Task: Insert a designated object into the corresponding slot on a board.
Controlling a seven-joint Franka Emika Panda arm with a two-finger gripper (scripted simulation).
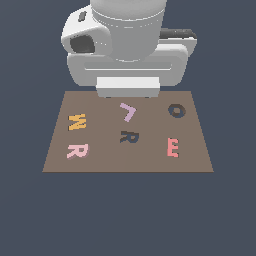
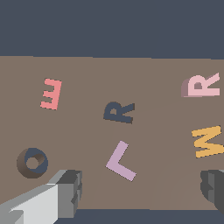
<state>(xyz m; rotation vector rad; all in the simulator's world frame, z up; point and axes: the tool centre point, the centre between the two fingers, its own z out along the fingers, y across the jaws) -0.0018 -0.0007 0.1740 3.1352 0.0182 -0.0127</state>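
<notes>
1. The gripper (image 2: 140,192) hangs above the far edge of the board (image 1: 100,160), and its two fingers (image 2: 68,190) stand wide apart with nothing between them. In the exterior view the fingers are hidden behind the arm's big white body (image 1: 127,45).
2. No brand name or label can be read on the arm; the only writing in the scene is the letter shapes themselves.
3. Closest to the gripper lies a pale lilac L-shaped block (image 1: 128,111), flat on the board near its far edge and turned at an angle.
4. Just nearer than the L is the slot (image 1: 129,136), a dark grey recess that reads R, close to the board's middle. Nothing sits in it.
5. On the exterior view's right, near the far edge, a dark ring-shaped O recess (image 1: 176,110) is sunk into the board.
6. Nearer on that same side lies a salmon-pink E block (image 1: 172,147).
7. On the exterior view's left lies an orange W block (image 1: 77,122).
8. The light-pink R block (image 1: 77,150) lies flat just nearer than the W, toward the board's near left corner, well apart from the slot and from the gripper. Nothing touches it.
9. The brown board rests on a plain dark blue-grey ground (image 1: 128,215) that fills the remainder of both views.
</notes>
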